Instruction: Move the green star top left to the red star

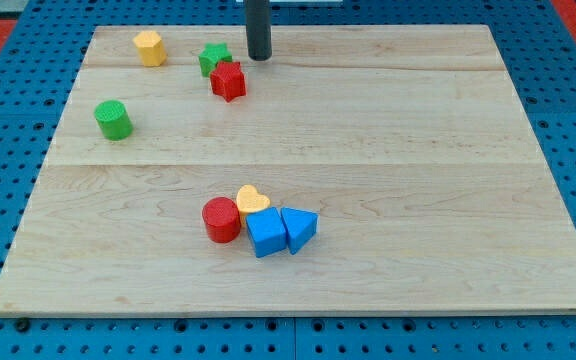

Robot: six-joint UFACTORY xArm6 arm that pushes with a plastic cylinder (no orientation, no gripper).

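The green star (212, 58) lies near the view's top left, touching the red star (228, 81) on that star's upper left side. My tip (258, 57) stands just to the right of the green star and above and right of the red star, with a small gap to both.
A yellow hexagon-like block (149, 47) lies left of the stars. A green cylinder (113, 120) sits at the left. A cluster near the bottom middle holds a red cylinder (221, 220), a yellow heart (252, 201), a blue cube-like block (266, 233) and a blue triangle (299, 229). The wooden board (448, 150) rests on blue pegboard.
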